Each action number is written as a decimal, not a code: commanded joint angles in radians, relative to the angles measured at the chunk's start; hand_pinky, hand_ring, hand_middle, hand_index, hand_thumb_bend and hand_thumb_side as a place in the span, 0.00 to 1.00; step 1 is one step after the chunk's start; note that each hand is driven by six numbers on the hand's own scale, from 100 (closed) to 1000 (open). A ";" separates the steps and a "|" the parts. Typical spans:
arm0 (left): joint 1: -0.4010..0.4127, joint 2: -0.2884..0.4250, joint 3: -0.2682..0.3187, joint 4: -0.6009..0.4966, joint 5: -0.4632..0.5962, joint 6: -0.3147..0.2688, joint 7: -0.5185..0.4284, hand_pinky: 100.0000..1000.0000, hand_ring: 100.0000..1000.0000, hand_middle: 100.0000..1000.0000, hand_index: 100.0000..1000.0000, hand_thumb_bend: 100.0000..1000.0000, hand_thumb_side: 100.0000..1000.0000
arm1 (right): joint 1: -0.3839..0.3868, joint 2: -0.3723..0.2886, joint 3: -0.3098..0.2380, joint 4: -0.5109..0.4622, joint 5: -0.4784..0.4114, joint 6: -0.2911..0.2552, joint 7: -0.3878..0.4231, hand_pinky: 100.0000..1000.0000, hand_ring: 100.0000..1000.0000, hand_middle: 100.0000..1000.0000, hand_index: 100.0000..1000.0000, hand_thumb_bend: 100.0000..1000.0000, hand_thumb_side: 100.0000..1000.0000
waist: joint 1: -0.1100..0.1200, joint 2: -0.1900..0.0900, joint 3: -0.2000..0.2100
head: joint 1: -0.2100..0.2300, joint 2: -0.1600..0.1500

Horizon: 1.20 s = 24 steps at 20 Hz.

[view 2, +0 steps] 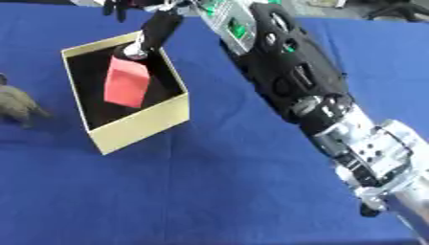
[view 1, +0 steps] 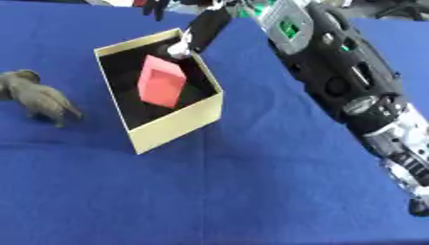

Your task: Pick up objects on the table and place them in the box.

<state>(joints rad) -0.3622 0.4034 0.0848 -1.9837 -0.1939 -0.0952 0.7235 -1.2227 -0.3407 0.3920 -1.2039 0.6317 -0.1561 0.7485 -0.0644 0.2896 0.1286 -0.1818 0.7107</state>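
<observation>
A pink-red block (view 1: 161, 81) lies tilted inside the tan cardboard box (view 1: 177, 125), on its black floor. My right arm comes in from the lower right and stretches across to the box's far corner. My right hand (view 1: 206, 26) is open above that corner, partly cut off by the top edge. One straight finger with a pale tip (view 1: 178, 50) points down just beyond the block, and I cannot tell if it touches it. A grey toy animal (view 1: 40, 96) stands on the blue cloth left of the box. My left hand does not show.
The blue tablecloth (view 1: 209, 191) covers the whole table. My right forearm (view 2: 293, 76) crosses the space to the right of the box. Dark shapes of clutter show along the far edge.
</observation>
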 commanded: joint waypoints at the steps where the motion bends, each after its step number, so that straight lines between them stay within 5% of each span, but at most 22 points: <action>1: -0.014 0.011 0.006 -0.016 0.000 0.001 -0.002 0.37 0.65 0.63 0.73 0.28 1.00 | -0.017 -0.024 -0.013 -0.010 -0.004 -0.006 0.009 0.95 0.93 0.77 0.95 0.36 0.53 | 0.009 -0.024 -0.001 | 0.002 -0.010; 4: -0.014 0.012 0.006 -0.016 0.000 0.001 -0.002 0.37 0.65 0.63 0.73 0.28 1.00 | -0.020 -0.025 -0.012 -0.009 0.005 -0.021 0.013 0.96 0.94 0.78 0.95 0.41 0.56 | 0.008 -0.024 0.000 | 0.002 -0.009; 14: -0.012 0.022 0.009 -0.016 -0.004 0.005 0.000 0.36 0.66 0.63 0.73 0.28 1.00 | 0.005 -0.070 -0.045 -0.070 -0.051 -0.008 -0.015 0.93 0.91 0.74 0.94 0.20 0.56 | 0.009 -0.025 -0.004 | 0.015 -0.008; 20: 0.001 0.062 0.012 -0.016 -0.015 0.023 0.001 0.35 0.65 0.63 0.73 0.28 1.00 | 0.101 -0.203 -0.127 -0.331 -0.257 0.068 -0.099 0.90 0.87 0.71 0.93 0.00 0.62 | 0.013 -0.021 -0.021 | 0.046 -0.007; 24: 0.013 0.115 0.010 -0.016 -0.031 0.039 -0.003 0.35 0.66 0.63 0.74 0.29 1.00 | 0.221 -0.300 -0.205 -0.545 -0.438 0.153 -0.238 0.87 0.83 0.68 0.92 0.00 0.64 | 0.019 -0.015 -0.040 | 0.068 -0.009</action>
<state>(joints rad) -0.3441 0.4745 0.0866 -1.9837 -0.2156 -0.0629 0.7211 -0.9902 -0.5873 0.2224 -1.6729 0.2514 -0.0247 0.5513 -0.0505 0.2910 0.0863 -0.1219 0.7104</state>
